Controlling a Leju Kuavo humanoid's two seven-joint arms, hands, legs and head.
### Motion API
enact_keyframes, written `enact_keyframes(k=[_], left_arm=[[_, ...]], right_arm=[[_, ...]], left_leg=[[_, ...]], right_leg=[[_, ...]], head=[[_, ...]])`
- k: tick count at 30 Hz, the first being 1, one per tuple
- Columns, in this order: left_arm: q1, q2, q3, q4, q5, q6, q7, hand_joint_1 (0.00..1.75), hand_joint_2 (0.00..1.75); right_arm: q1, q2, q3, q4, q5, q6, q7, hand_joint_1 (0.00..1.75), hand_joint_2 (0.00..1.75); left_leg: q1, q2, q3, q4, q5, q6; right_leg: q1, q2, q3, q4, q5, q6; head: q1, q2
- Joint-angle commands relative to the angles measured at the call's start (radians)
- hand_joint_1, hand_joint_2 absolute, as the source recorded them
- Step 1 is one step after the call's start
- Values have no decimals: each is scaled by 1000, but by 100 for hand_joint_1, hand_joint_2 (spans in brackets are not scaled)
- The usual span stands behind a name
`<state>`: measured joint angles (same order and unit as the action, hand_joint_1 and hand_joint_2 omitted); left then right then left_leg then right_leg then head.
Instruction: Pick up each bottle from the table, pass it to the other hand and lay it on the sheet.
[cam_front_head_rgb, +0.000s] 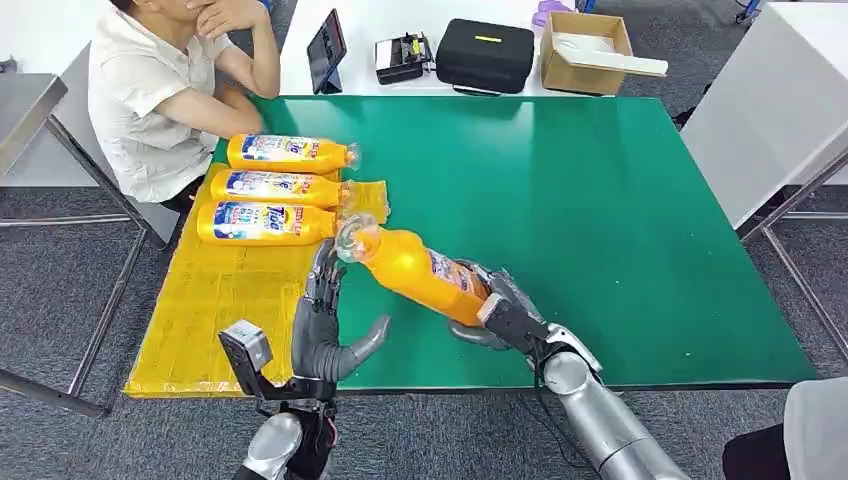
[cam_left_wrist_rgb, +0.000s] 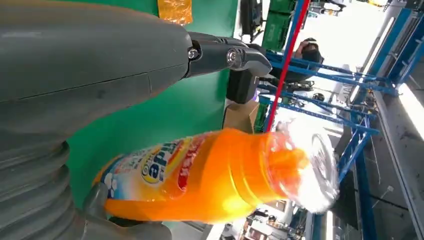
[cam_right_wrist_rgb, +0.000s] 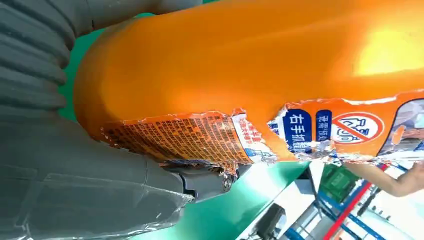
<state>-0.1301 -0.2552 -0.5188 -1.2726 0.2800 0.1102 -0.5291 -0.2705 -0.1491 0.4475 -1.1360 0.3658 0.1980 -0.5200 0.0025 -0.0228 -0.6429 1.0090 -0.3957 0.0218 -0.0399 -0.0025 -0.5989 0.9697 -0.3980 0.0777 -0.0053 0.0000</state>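
A: What does the surface look like?

B: A green-topped counter on a grey carpeted floor, with a crinkled yellow plastic sheet laid over its left end. Three orange detergent bottles with clear caps lie side by side on the sheet's far part.

A: And the bottle in play?

B: A fourth orange detergent bottle is gripped at its base by the right robot hand, tilted over the counter, its clear cap pointing toward the sheet. The left robot hand stands beside the cap with fingers spread wide, holding nothing.

A: The room?

B: A person in a white shirt sits at the far left corner. Behind the counter is a white table carrying a black case, a cardboard box and a tablet. The left wrist view shows blue metal racking
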Motion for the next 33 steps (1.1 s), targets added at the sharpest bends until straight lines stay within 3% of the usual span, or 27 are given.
enact_keyframes(k=[1, 13, 33], left_arm=[[-47, -10, 17, 88, 42, -12, 19, 0, 175], [-88, -13, -35, 106, 86, -112, 1, 0, 175], [-98, 0, -71, 96, 60, -152, -26, 0, 175]], right_arm=[[-18, 34, 54, -30, -22, 4, -10, 175, 175], [-117, 89, 213, 71, -61, 50, -19, 175, 175], [-156, 91, 288, 120, -104, 81, 6, 175, 175]], left_leg=[[1, 4, 4, 0, -2, -1], [1, 5, 3, 0, -2, -1], [2, 4, 3, 1, -2, -1]], right_leg=[[2, 2, 4, 0, -1, -5], [2, 3, 2, 0, 0, -3], [2, 2, 3, 0, -1, -4]], head=[[0, 0], [0, 0], [0, 0]])
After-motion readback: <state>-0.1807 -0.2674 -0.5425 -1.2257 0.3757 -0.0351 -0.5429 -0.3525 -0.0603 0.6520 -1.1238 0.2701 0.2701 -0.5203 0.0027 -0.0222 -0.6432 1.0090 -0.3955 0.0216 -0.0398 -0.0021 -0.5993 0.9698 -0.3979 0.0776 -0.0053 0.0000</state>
